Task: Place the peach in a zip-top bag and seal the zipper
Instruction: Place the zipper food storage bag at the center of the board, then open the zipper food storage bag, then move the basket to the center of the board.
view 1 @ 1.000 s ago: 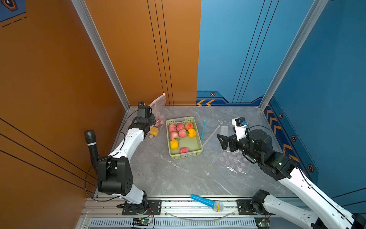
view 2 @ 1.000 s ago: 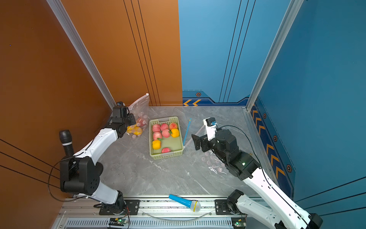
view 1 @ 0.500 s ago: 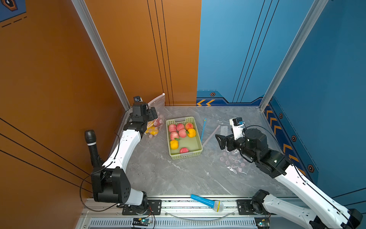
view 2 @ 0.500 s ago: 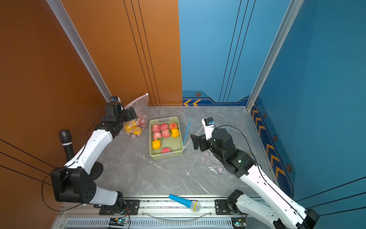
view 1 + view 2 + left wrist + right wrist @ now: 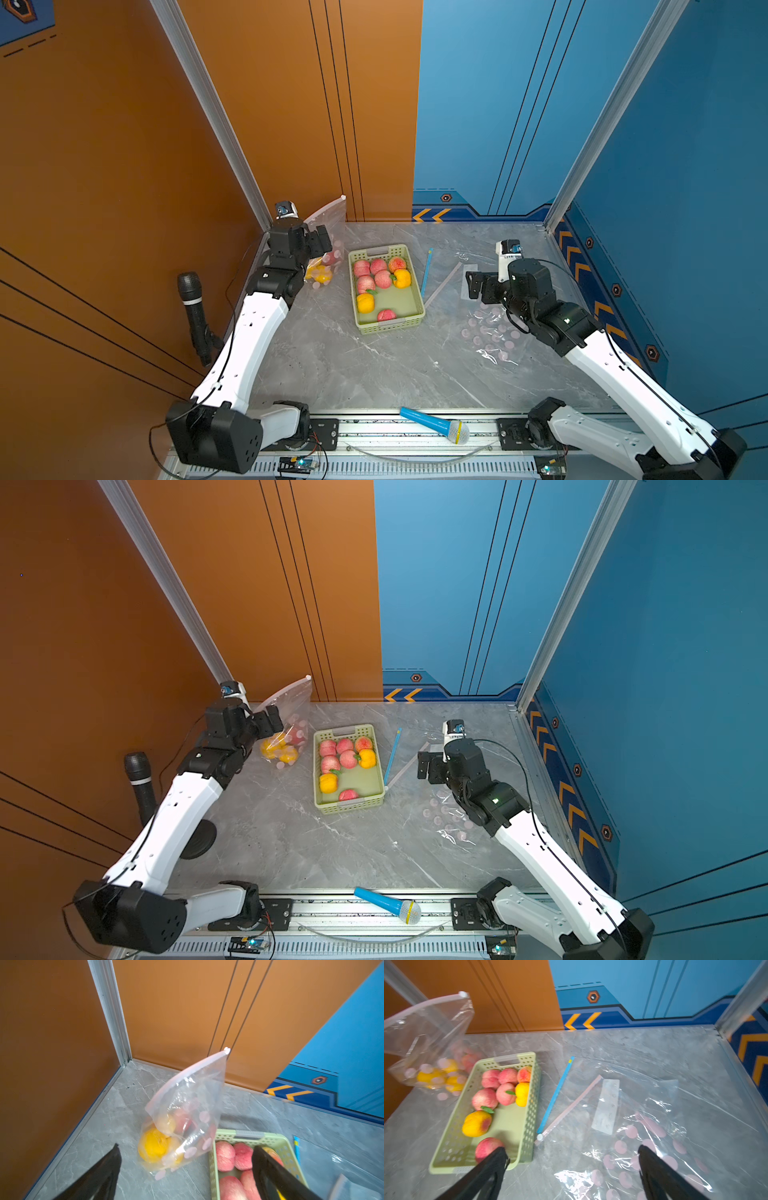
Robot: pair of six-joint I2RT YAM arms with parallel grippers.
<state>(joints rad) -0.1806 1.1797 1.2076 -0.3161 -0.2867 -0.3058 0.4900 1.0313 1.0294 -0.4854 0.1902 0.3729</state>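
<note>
Since 1 s ago the L gripper (image 5: 319,241) has let go of the filled bag (image 5: 332,216) and pulled up & back from it. Its jaws now stand wide w/ nothing between them. The R gripper (image 5: 477,286) has moved a little down & sideways and turned a bit; its jaws are also wide & empty.

The filled bag stands at approx 10 o'clock on the table (image 5: 374,374), by the back-left corner, w/ its top leaning toward 1 o'clock. Inside are yellow fruit (image 5: 153,1147) low down and a pink peach (image 5: 184,1119) behind them. The zip strip (image 5: 197,1066) reads as one line w/ the slider (image 5: 226,1051) at its high end; can't tell if it's fully sealed. In the left wrist view the fingers sit short of the bag, not touching.

The basket (image 5: 376,251) sits near centre, just at 3 o'clock of the filled bag, and holds more peaches (image 5: 365,284), pink & yellow. An empty bag (image 5: 492,332) lies flat at approx 3 o'clock of the table, w/ the R gripper hovering over it. A blue strip (image 5: 426,270) & a pink strip (image 5: 442,284) lie between the basket and the R gripper.
</note>
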